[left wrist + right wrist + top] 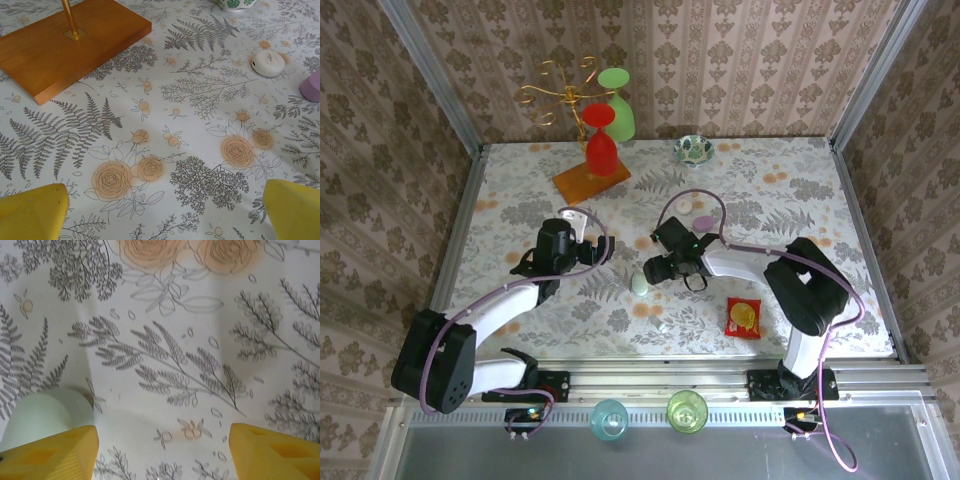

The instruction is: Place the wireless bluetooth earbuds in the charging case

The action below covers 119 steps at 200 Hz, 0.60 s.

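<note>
Middle of the tabletop (770, 190), with nothing seated yet: I judge this the approach before a first pickup. My right claw (162, 432) hangs low over the fern print, fingers apart and empty. A pale mint charging case (42, 412) lies just ahead of one finger, not between the two. The next move calls for a sideways shift to centre it. The earbuds are too small for me to tell from the printed flowers. My right forearm lies folded across from the near right corner. My left arm stretches from the near left corner, its left claw (165, 192) spread wide and bare, facing a white case (268, 62) and a lilac case (311, 86) toward the far edge.
</note>
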Tool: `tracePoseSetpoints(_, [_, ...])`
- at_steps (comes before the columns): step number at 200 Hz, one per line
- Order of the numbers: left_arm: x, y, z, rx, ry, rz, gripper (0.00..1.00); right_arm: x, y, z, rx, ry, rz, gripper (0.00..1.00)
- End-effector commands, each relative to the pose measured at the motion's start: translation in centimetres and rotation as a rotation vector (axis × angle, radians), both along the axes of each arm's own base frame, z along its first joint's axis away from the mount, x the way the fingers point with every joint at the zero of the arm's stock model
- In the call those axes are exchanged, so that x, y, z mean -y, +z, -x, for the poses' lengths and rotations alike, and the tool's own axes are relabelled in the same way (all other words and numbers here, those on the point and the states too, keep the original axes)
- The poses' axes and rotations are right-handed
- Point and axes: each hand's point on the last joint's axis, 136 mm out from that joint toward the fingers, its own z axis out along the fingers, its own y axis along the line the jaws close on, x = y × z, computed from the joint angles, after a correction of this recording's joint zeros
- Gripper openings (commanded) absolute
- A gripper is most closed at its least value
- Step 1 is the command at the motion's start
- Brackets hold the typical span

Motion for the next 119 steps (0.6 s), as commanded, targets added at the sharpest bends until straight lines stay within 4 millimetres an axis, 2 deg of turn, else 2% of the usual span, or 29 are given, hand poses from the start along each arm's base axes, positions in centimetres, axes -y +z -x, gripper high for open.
tracePoseSetpoints(1, [-1.4,0.2,-0.5,0.004,0.049,-0.002,1.00,-1.0,0.8,-1.0,0.031,0.025,-0.012,0.71])
tracePoseSetpoints(27, [-2.7,-0.2,-0.8,-0.026,0.114,0.070,1.00,-0.9,2.9,-1.1,0.079,0.041,-0.013,0.72])
tracePoseSetpoints(49, [-4.1,-0.4,-1.2,-0.038,0.173,0.135,1.00,-1.7,3.8,0.2,0.108,0.074,0.001,0.77])
tracePoseSetpoints(93, [-5.6,-0.4,-1.5,-0.047,0.222,0.147,1.00,-4.2,3.7,2.5,0.180,0.090,0.124,0.86])
tracePoseSetpoints(119, [-5.7,-0.2,-1.6,-0.043,0.217,0.146,1.00,-4.6,2.3,3.1,0.176,0.070,0.195,0.87])
